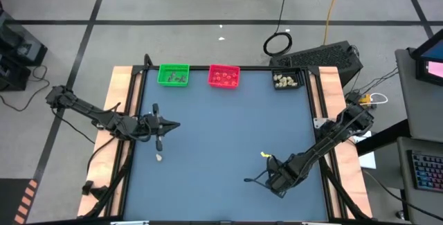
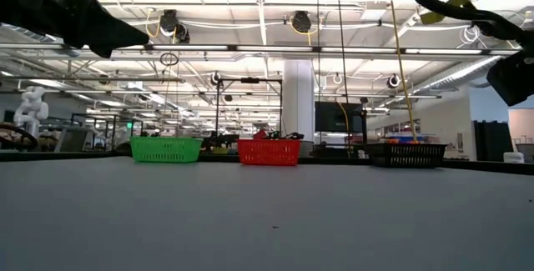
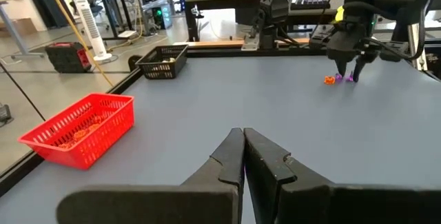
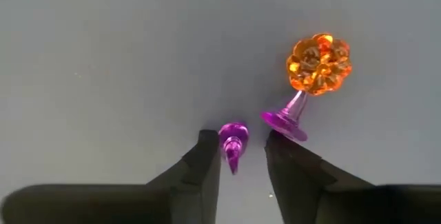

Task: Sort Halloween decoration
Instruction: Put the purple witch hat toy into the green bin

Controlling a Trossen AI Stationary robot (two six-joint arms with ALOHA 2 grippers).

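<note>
While the left end effector (image 3: 242, 156) hangs over the left side of the worktop (image 1: 221, 135) with its fingers pressed together and nothing between them, the right end effector (image 4: 238, 156) is low over the near right part, busy with three small trinkets. Its fingers are spread — a purple trinket (image 4: 232, 141) lies on the surface in the gap between the tips, not yet pinched. Just beside it lies a second purple trinket whose brim sits close against one finger, its tip at an orange trinket.

To do this pick well, the right arm should close only on the purple piece in the gap, so the fingers need to be centred on it and kept clear of the other purple piece's brim; a slight shift away from that brim before squeezing would likely avoid dragging both. The tips should reach right down to the surface, since the piece is tiny and could squirt out.

A cream trinket (image 1: 158, 157) lies near the left arm. At the far edge stand a green basket (image 1: 173, 75), a red basket (image 1: 223, 77) and a black basket (image 1: 287, 80), each already holding pieces — which basket takes purple I cannot tell for sure.
</note>
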